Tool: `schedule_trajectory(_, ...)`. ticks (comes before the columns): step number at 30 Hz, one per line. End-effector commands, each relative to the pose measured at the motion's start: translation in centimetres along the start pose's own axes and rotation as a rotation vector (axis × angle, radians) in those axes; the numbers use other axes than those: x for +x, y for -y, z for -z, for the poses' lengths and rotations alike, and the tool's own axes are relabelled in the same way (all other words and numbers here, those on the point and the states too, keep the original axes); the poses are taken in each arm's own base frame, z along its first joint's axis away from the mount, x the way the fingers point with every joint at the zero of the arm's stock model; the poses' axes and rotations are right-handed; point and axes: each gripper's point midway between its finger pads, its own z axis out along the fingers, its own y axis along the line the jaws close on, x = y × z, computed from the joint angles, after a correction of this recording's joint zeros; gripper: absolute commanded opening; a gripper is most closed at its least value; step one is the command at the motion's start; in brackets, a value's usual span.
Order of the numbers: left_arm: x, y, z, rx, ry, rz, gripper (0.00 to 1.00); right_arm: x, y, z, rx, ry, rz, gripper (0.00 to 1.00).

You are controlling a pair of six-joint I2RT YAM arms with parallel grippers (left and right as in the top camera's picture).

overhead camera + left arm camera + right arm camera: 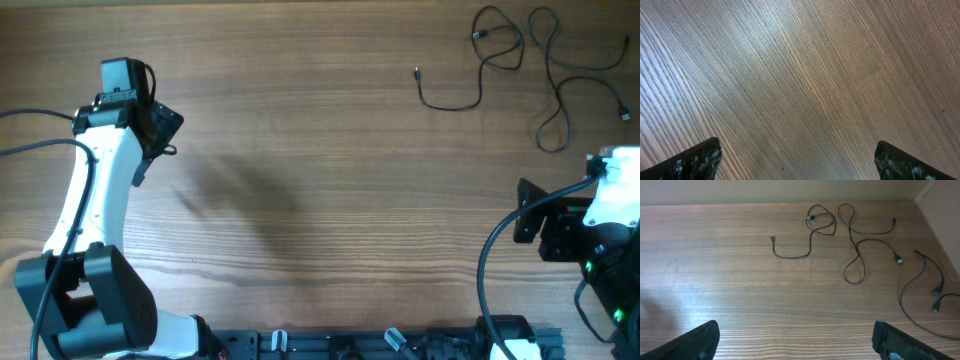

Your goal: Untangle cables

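Several cables (858, 244) lie spread on the worktop (330, 150) beyond the right arm (612, 195); both arms' jaws stand wide, empty. Best pinch one strand near its plug, drawing slowly.

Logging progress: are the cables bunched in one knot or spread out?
Spread out. The cables lie as loose strands on the table, a few looping or crossing, with no tight bundle visible.
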Motion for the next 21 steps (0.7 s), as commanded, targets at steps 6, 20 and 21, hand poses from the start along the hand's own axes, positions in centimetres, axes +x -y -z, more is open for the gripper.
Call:
schedule_trajectory(6,-0.06,-0.24,-0.14,-0.009,0.002,0.011,1.0,0.12,-0.04,-0.11,-0.003,-0.006,-0.014,1.0)
schedule_trajectory(20,-0.05,-0.23,-0.14,-0.009,0.002,0.011,1.0,0.11,-0.05,-0.11,-0.003,-0.005,-0.014,1.0)
schedule_trajectory(21,-0.05,-0.23,-0.14,-0.009,0.002,0.011,1.0,0.1,-0.05,-0.05,-0.003,-0.003,-0.014,0.99)
